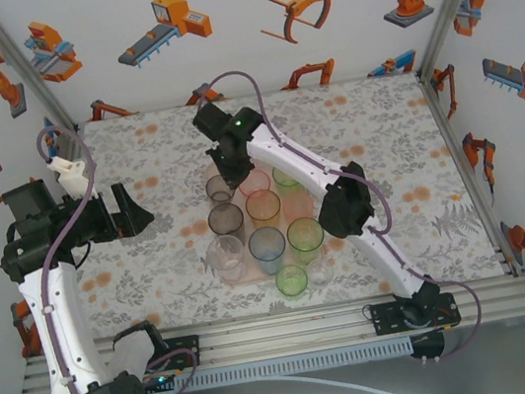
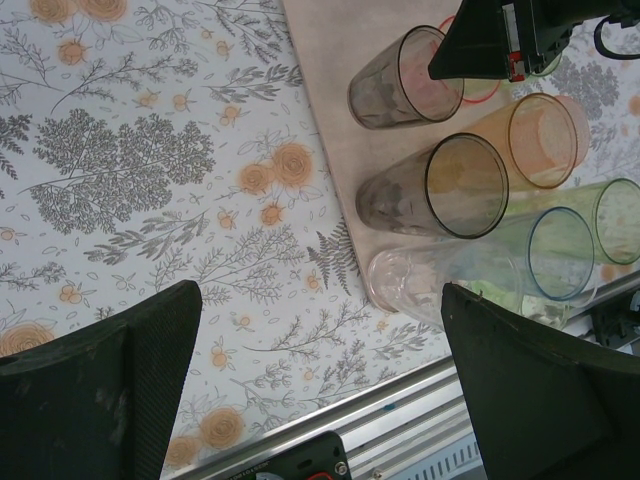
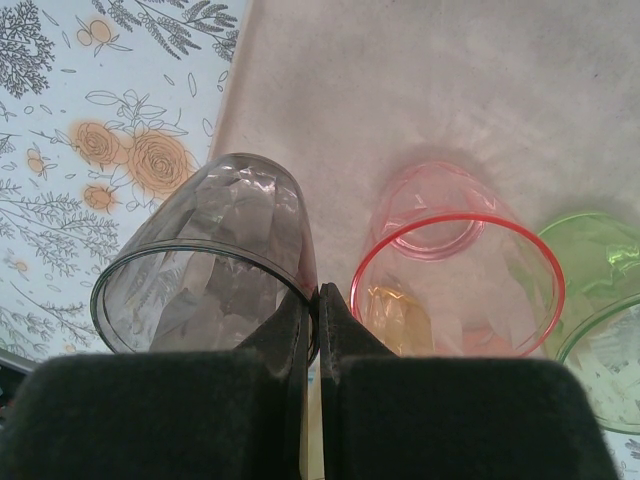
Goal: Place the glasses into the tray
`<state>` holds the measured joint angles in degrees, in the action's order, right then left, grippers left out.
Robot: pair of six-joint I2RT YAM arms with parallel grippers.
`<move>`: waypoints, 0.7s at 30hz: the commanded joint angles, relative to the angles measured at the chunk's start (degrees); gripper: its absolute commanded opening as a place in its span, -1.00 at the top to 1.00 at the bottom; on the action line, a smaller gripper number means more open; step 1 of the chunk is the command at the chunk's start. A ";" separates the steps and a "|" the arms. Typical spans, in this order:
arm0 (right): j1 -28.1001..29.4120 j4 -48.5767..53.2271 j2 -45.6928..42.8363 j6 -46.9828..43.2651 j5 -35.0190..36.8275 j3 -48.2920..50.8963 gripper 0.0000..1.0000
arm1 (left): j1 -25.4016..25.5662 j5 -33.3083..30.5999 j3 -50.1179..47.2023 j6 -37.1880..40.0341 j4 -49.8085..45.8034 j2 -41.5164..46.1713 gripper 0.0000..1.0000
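Several tinted glasses stand grouped on the pale pink tray [image 1: 252, 277] in mid-table. My right gripper [image 1: 230, 175] is at the group's far left corner, shut on the rim of a smoky grey glass [image 3: 205, 250], with one finger inside it and one outside [image 3: 318, 298]. I cannot tell whether this glass rests on the tray [image 3: 450, 90] or hangs just above it. A pink glass [image 3: 455, 265] and a green glass [image 3: 600, 300] stand right beside it. My left gripper [image 1: 131, 210] hovers open over the tablecloth to the left of the tray, its wide-apart jaws holding nothing [image 2: 320, 330].
A dark smoky glass [image 2: 440, 190], an orange one [image 2: 535, 140], a clear one [image 2: 420, 285] and a blue one [image 2: 555, 250] fill the tray's near-left part. The floral tablecloth [image 1: 153, 264] lies bare left of the tray. The metal rail [image 1: 294, 330] runs along the near edge.
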<state>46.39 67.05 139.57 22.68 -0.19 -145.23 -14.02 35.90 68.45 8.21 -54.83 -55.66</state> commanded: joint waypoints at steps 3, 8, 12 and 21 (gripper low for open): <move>0.72 1.07 1.31 0.04 1.59 -2.65 0.90 | -0.53 1.51 -0.70 -0.36 0.78 0.82 -0.94; 1.04 1.16 1.89 -0.90 1.92 -3.43 0.90 | -0.66 1.59 -0.83 -0.44 0.78 0.96 -0.94; 1.29 1.16 2.59 -1.38 2.55 -4.18 0.90 | -0.77 1.63 -0.92 -0.43 0.82 1.05 -0.94; 1.93 1.50 3.60 -1.78 3.70 -4.54 0.90 | -0.83 1.66 -0.94 -0.47 0.85 1.04 -0.94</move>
<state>47.81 67.22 142.63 21.82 2.11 -147.87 -14.41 36.03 67.79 8.21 -54.63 -55.46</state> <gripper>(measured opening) 0.054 0.971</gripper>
